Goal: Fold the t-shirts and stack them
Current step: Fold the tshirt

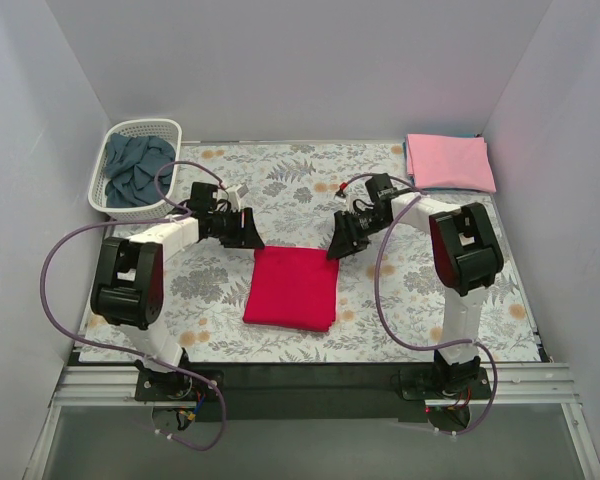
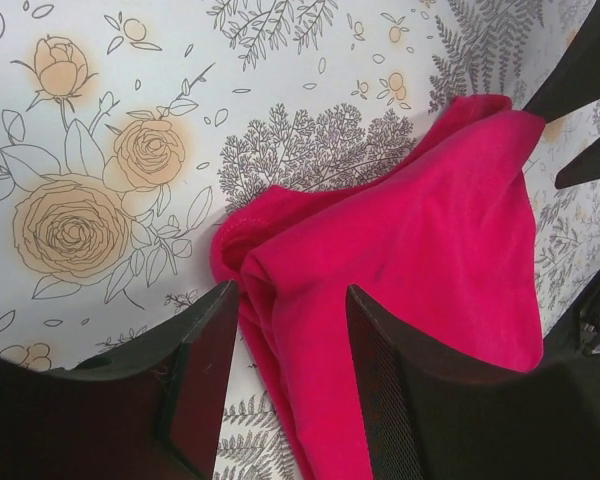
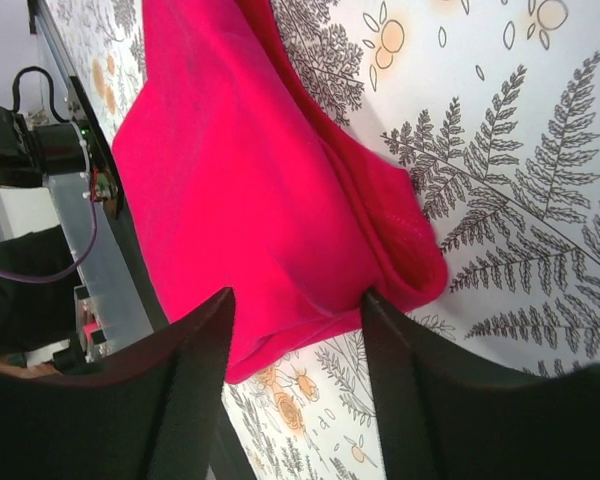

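The bright red t-shirt (image 1: 292, 287) lies folded into a rectangle on the middle of the floral cloth. My left gripper (image 1: 248, 234) hovers open at its far left corner; in the left wrist view the red t-shirt (image 2: 420, 260) lies between the spread fingers (image 2: 205, 345). My right gripper (image 1: 337, 243) hovers open at its far right corner, the red t-shirt (image 3: 250, 190) showing between its fingers (image 3: 405, 370). The light pink t-shirt (image 1: 449, 161) lies folded at the far right. The dark slate-blue t-shirt (image 1: 137, 170) is crumpled in the basket.
The white lattice basket (image 1: 114, 146) stands at the far left. The floral grey cloth (image 1: 280, 185) covers the table. White walls close in the left, right and back sides.
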Tool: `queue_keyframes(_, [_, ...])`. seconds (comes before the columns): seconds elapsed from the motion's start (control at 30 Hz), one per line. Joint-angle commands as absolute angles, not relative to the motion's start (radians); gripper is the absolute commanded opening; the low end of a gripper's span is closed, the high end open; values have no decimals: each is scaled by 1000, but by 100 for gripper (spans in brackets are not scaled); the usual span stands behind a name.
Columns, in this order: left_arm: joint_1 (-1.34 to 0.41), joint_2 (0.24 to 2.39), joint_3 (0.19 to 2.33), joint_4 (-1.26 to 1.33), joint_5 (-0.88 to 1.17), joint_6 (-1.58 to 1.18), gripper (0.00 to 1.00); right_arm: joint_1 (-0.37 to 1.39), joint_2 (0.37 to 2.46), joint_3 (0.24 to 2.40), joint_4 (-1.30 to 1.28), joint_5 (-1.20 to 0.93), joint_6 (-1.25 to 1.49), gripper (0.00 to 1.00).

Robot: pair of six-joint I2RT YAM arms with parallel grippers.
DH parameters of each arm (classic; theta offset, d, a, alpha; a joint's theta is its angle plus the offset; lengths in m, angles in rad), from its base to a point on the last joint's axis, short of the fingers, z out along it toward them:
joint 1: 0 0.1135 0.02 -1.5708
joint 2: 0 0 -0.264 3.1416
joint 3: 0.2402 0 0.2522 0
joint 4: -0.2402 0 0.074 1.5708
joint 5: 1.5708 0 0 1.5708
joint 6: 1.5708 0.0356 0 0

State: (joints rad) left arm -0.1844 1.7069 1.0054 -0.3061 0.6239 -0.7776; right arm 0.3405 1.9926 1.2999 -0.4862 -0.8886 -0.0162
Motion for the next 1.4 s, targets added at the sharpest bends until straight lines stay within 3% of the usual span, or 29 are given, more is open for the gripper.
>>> queue_keyframes(0.0, [-183, 1726, 1035, -325, 649, -792, 45, 350, 2029, 1333, -469, -887, -8, 56])
queue_keyframes(0.17, [-183, 1747, 1028, -314, 675, -795, 35, 347, 2057, 1371, -471, -841, -8, 35])
queue_keyframes(0.3, [-181, 1767, 1049, -278, 643, -805, 5, 341, 2075, 1425, -474, -804, -12, 2])
queue_keyframes(0.33, [-181, 1772, 1061, -272, 615, -810, 0, 338, 2077, 1434, -472, -786, -17, 1])
queue_keyframes(0.83, [-160, 1888, 1164, -155, 554, -822, 0, 299, 2181, 1643, -479, -643, -101, 1])
queue_keyframes(0.9, [-156, 1907, 1192, -166, 598, -822, 0, 301, 2186, 1655, -483, -664, -87, 16])
queue_keyframes(0.93, [-155, 1904, 1199, -179, 609, -822, 15, 299, 2177, 1664, -498, -669, -80, 25])
queue_keyframes(1.1, [-140, 1803, 1125, -210, 646, -836, 39, 276, 2067, 1606, -529, -690, -58, 58])
queue_keyframes(1.37, [-140, 1732, 985, -244, 689, -879, 42, 299, 1967, 1405, -532, -796, -8, 58])
